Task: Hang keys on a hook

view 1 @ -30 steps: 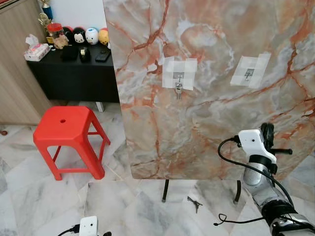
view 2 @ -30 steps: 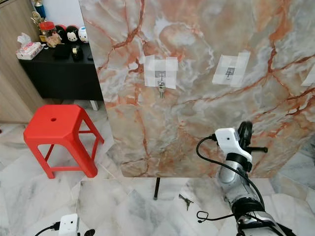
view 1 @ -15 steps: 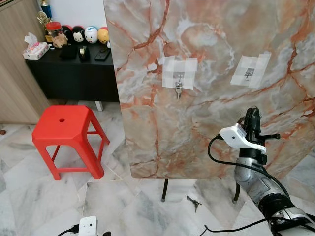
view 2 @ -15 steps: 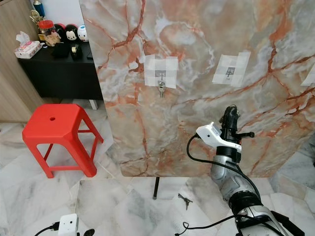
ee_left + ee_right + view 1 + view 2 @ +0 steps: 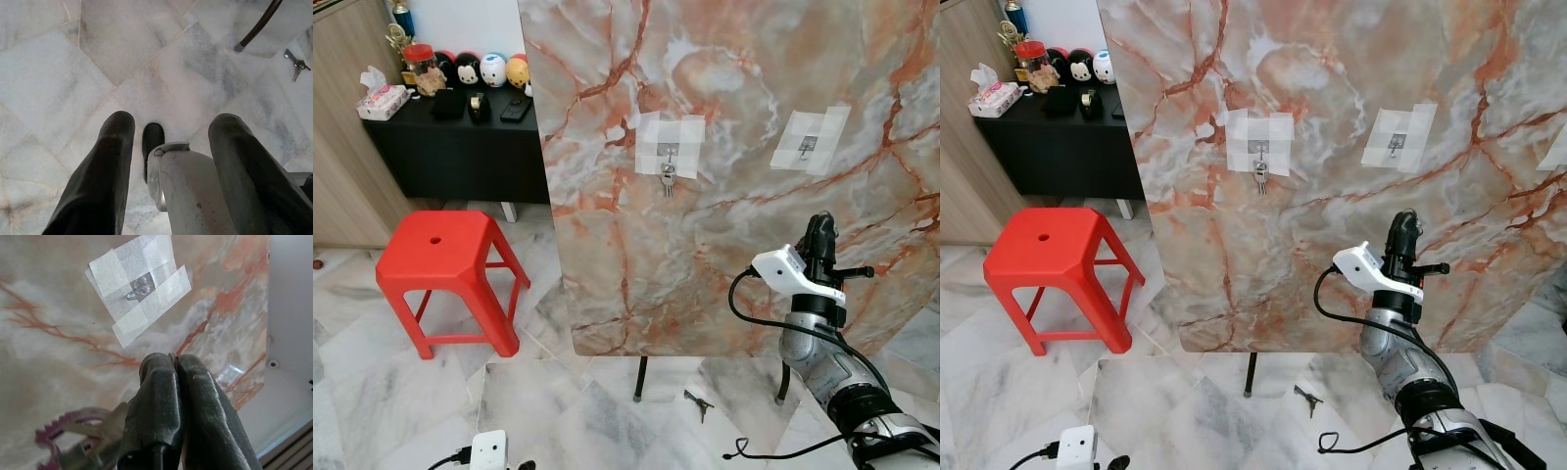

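The left gripper (image 5: 168, 161) hangs over the floor (image 5: 73, 73), fingers apart. Keys (image 5: 668, 178) hang on the left hook (image 5: 670, 153). The right gripper (image 5: 177, 377), below the taped right hook (image 5: 134, 293), has fingers closed, apparently pinching blurred, cut-off keys (image 5: 83, 435) beside them.

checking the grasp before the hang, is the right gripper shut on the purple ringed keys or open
Shut on them: in the right wrist view the right gripper's two black fingers press together, and the purple-ringed metal keys stick out beside them, below the taped metal hook.
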Controlling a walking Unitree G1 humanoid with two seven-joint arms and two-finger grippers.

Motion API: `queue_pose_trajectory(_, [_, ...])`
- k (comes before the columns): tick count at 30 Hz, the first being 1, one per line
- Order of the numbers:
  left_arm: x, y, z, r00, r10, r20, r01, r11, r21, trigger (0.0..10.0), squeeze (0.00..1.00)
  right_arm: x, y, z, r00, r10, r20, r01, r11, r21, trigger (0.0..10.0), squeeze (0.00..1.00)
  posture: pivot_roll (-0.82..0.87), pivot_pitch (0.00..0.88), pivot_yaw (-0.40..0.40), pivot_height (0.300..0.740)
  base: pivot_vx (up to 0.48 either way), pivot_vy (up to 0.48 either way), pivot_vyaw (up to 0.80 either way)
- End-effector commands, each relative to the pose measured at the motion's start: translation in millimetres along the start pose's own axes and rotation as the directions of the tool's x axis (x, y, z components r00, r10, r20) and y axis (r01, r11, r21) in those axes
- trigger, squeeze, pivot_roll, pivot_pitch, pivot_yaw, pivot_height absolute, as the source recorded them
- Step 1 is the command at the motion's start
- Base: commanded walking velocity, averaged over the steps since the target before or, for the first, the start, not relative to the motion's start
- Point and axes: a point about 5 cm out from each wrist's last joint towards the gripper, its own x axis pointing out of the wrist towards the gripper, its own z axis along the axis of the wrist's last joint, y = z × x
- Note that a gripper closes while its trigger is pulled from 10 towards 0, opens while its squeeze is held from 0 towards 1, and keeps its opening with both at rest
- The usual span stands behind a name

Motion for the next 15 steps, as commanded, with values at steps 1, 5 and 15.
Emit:
queue_pose_trajectory(1, [-1.0,-1.3,-3,1.0,-0.004,0.001,0.004,1.0,-0.012,10.0,0.0,8.3,-6.9,4,0.999,-0.041,0.014,0.041,0.999,0.01,10.0,0.0,0.06,0.065,-0.064,0.74,0.0,0.0,0.0])
queue_pose_trajectory(5, [-0.8,-2.4,-3,1.0,-0.008,0.003,0.008,1.0,-0.012,10.0,0.0,8.2,-7.2,4,0.999,-0.043,0.014,0.043,0.999,0.006,10.0,0.0,0.06,0.067,-0.065,0.74,0.0,0.0,0.0])
queue_pose_trajectory(15, [-1.0,-4.0,-4,1.0,-0.011,-0.001,0.011,1.0,-0.017,10.0,0.0,-19.3,13.5,-34,0.92,0.196,-0.338,-0.103,0.956,0.274,10.0,0.0,0.06,0.063,-0.074,0.74,0.0,0.0,0.0])
